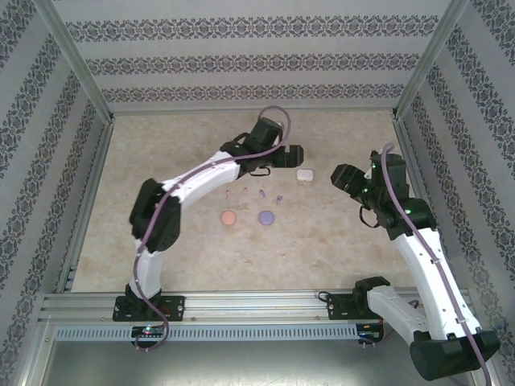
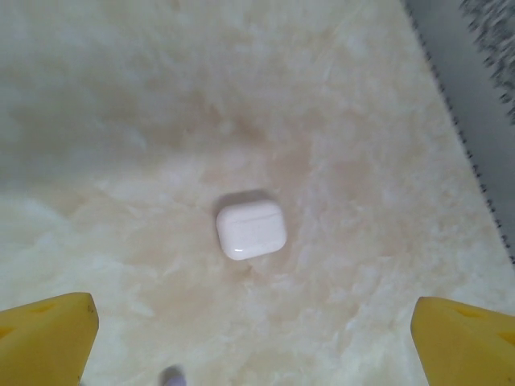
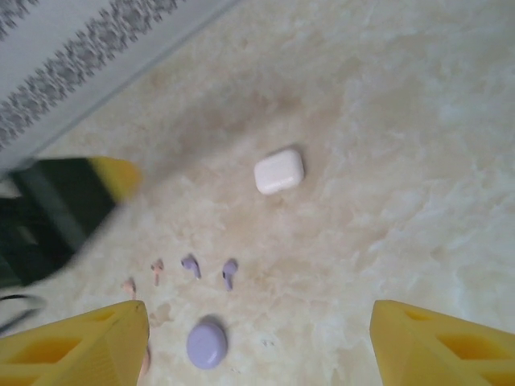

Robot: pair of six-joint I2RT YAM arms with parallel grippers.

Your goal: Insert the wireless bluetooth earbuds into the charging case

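Observation:
A white charging case [image 1: 305, 174] lies lid-down and closed on the marbled table; the left wrist view has it [image 2: 250, 229] just ahead of my left gripper [image 2: 253, 346], whose yellow fingers [image 2: 44, 338] stand wide apart with nothing between them. My left gripper [image 1: 294, 154] hovers just left of that case. Two purple earbuds [image 3: 191, 265] [image 3: 229, 273] and two pinkish earbuds [image 3: 157, 269] [image 3: 129, 285] lie in a row. A round purple case [image 3: 207, 344] sits below them. My right gripper [image 3: 257, 346] is open and empty, and it [image 1: 339, 177] hangs right of the white case [image 3: 279, 171].
A round pink case [image 1: 228, 217] lies left of the purple case [image 1: 265, 215]. Metal frame posts and patterned walls enclose the table [image 1: 338, 233] on three sides. The blurred left gripper [image 3: 72, 201] crosses the left of the right wrist view.

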